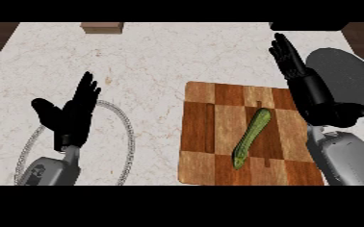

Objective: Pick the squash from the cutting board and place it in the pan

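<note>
Squash: I see the squash (251, 137) lying flat on the cutting board (213, 125). It is long, thin and green, and it lies slanted. It is just below and to the left of my right hand (295, 65), near it but not touching.

How it will feel: I think it is light and stiff, so it should not bend when I lift it. The skin looks bumpy, but it may slip or roll.

Where to hold: I would take it around the middle, across the thin way. The ends are away from the middle, so I think a hold there could tip it.

Right hand: It is above the far right corner of the board. The fingers are straight and point away from me. It holds nothing and touches nothing.

Left hand: My left hand (71, 113) is far off on the other side of the board. It is spread wide, fingers up, just resting. It holds nothing.

Pan: I think the dark grey round thing just to the right of my right hand, partly behind it, is the pan (344, 72). That is a short trip from the squash.

Ring: A thin grey ring (128, 125) lies on the counter around my left hand. I cannot tell what it is.
</note>
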Available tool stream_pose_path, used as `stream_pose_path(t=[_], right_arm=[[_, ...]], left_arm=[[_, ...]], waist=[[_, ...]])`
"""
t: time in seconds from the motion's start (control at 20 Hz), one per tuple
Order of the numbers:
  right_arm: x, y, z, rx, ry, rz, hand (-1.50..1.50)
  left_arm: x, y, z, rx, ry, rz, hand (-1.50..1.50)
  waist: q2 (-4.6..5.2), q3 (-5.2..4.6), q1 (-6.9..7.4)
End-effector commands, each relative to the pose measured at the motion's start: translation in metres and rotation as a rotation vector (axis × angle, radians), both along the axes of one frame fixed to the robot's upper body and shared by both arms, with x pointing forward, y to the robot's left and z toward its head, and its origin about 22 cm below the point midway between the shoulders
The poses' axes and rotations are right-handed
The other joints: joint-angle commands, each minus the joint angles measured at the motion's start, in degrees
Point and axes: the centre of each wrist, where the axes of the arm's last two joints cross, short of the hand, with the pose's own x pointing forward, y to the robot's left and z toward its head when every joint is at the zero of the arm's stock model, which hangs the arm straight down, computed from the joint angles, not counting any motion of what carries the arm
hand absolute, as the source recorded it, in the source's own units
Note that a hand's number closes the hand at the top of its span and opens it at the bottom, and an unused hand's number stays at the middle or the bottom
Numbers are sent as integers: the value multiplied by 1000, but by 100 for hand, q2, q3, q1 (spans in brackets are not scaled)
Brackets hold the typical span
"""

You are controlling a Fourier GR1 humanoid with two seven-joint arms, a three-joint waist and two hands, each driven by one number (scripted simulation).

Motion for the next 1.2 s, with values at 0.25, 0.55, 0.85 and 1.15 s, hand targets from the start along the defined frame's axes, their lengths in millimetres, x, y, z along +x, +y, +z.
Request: stream_pose_path(t=[0.25,0.55,0.85,1.15], right_arm=[[-37,-41,-79,119,265,74,150],[-103,-74,-95,-225,-44,-381,-150],[-155,-108,-17,-414,-9,-342,-150],[-156,-108,60,-705,120,-266,-150]], left_arm=[[21,31,46,245,-253,-29,0],[15,49,26,200,-178,-12,0],[11,34,25,210,-187,-33,0],[21,41,49,205,-200,-44,0]], waist=[[-57,133,29],[-118,108,-275],[-123,97,-203],[-118,86,-116]])
